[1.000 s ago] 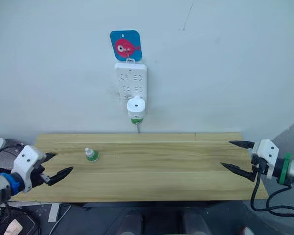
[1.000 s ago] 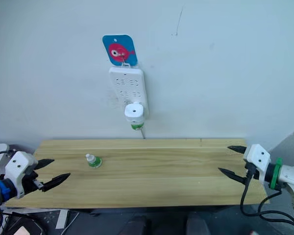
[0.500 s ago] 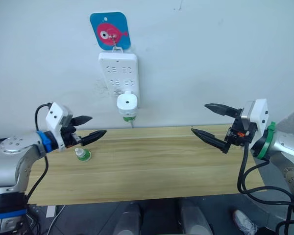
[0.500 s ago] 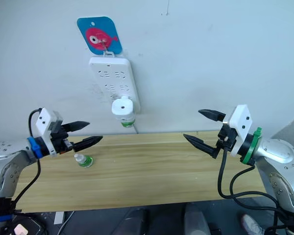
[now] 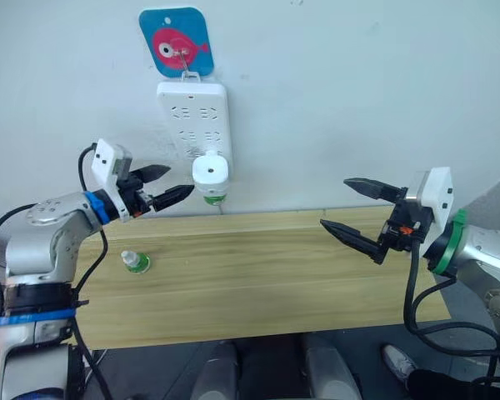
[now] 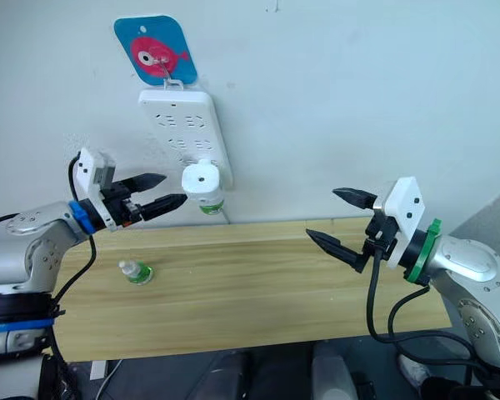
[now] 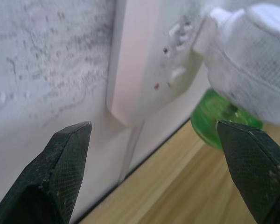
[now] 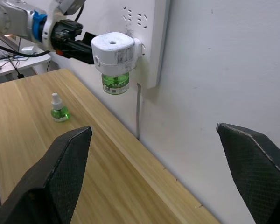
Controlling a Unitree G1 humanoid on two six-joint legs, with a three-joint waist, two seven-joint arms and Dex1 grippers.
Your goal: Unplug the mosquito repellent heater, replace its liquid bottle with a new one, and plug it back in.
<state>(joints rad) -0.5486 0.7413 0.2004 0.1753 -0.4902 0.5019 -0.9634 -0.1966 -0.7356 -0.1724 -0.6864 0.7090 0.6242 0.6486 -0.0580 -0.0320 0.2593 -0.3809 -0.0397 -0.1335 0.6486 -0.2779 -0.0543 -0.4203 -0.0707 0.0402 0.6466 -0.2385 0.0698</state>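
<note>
Wall-hung power strip (image 5: 193, 117) at upper left carried the mosquito repellent heater (image 5: 210, 172), still plugged, bottle down; left gripper (image 5: 168, 184), fingers apart, sat just beside it, tips toward it; right gripper (image 5: 360, 212), also spread, well apart at right, so left arm nearer.

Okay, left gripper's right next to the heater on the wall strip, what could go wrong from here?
1. The left gripper is open beside the mosquito repellent heater; it might close off-centre and slip off the rounded shell.
2. The power strip hangs from a hook, so pulling may swing or lift it instead of freeing the plug.
3. The new bottle stands below that arm; a dropping elbow could topple it.
</note>
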